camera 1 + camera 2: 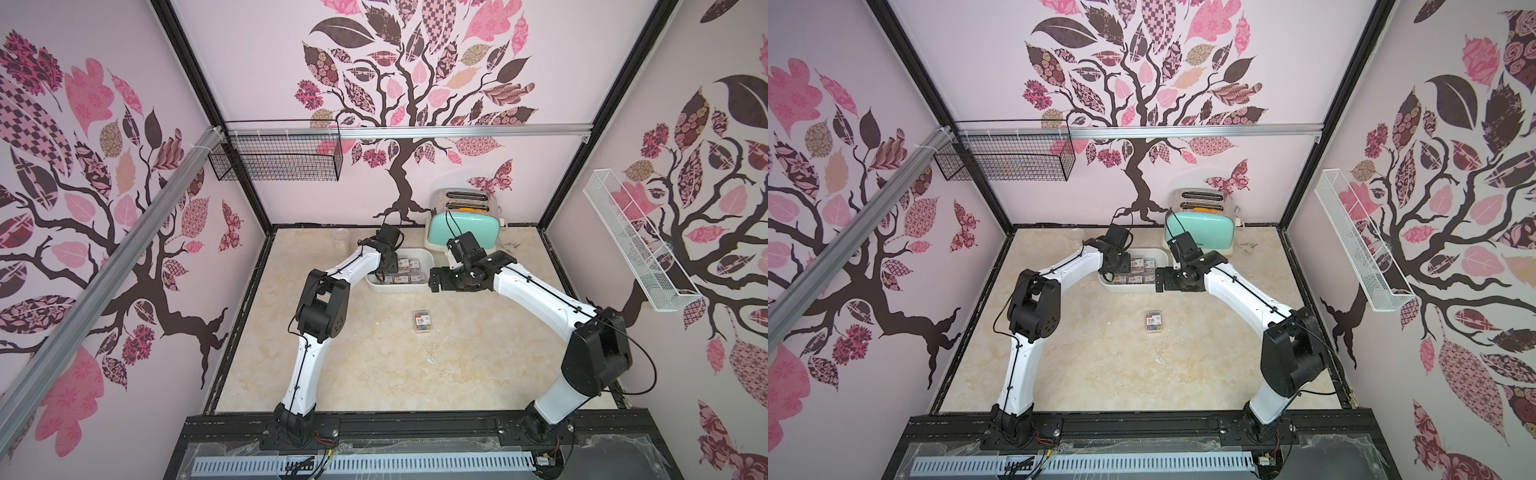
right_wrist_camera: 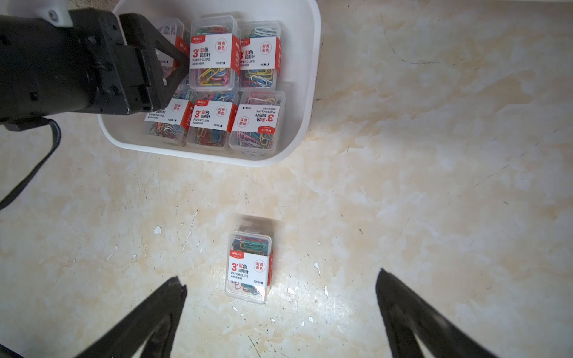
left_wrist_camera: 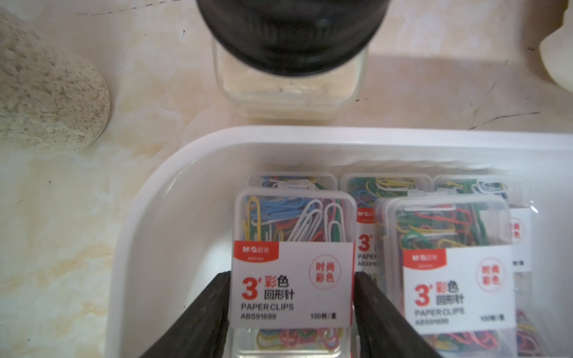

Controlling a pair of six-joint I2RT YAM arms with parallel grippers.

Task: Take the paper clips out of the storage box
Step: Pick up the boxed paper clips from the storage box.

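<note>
L claw (image 3: 293,276) straddles clip case (image 3: 293,248) at storage box's (image 3: 186,173) 9 o'clock end; I can't tell if it's clamped. R claw (image 2: 279,276) wide, empty. Loose case (image 2: 249,269) at box's 6 o'clock. Risk: weak pinch slips, neighbour case (image 3: 446,263) snags.

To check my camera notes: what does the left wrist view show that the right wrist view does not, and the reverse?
Only the left wrist view: a clear container and a speckled rounded object, both outside the storage box. Only the right wrist view: a lone case on the table, and the open right gripper. Both: the paper clips in the box, with the left gripper astride one of them.
</note>
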